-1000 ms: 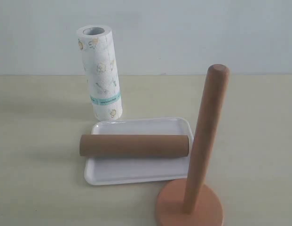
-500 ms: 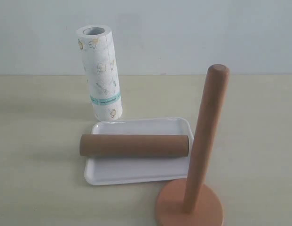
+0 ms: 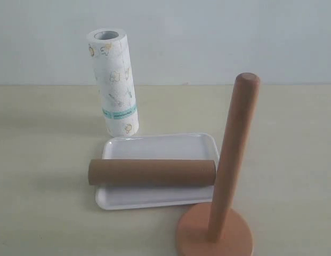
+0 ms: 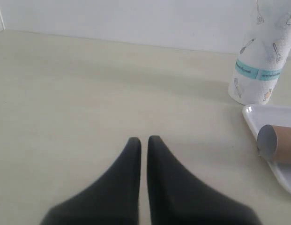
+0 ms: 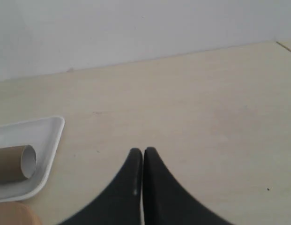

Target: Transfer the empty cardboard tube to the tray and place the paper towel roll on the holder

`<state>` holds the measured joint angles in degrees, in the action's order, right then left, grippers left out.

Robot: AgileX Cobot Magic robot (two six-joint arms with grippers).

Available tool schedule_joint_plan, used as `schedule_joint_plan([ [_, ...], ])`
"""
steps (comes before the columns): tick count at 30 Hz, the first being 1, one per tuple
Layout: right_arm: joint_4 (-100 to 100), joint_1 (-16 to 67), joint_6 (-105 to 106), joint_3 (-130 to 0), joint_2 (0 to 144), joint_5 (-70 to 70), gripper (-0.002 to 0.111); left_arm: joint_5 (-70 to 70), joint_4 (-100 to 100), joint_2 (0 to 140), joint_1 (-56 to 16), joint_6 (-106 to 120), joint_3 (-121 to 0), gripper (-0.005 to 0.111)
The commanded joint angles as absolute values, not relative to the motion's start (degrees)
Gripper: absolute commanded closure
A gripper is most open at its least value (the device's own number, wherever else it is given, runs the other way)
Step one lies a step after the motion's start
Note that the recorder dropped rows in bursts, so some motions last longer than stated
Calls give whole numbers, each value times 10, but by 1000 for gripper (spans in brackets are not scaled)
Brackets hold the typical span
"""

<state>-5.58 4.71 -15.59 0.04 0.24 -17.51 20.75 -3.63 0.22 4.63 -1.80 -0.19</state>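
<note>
Cardboard tube (image 3: 152,172) has rolled toward tray (image 3: 154,144) near rim | left gripper (image 4: 144,140), right gripper (image 5: 143,151): fingers pressed together, empty | paper towel roll (image 3: 114,85) upright behind tray, off holder (image 3: 232,160) | likely light, squashy; grip mid-body

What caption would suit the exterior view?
Cardboard tube lies across the tray; paper towel roll stands behind, wooden holder bare in front.

The cardboard tube (image 3: 152,172) has rolled a little across the tray (image 3: 154,144) toward its near edge, leaving more bare white showing behind it than before.
</note>
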Motion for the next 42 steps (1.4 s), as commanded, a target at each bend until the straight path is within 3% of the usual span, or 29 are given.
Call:
schedule_joint_plan([
  [1,-68,46,-139,0,0,-190,108,206,-36,0,48,-16,0,103],
  [32,-68,45,-142,0,0,-190,108,206,-42,0,48,-21,-2,103],
  [38,-68,45,-142,0,0,-190,108,200,-83,0,48,-18,-153,103],
  [42,-68,45,-142,0,0,-190,108,-5,-47,0,48,25,-217,103],
])
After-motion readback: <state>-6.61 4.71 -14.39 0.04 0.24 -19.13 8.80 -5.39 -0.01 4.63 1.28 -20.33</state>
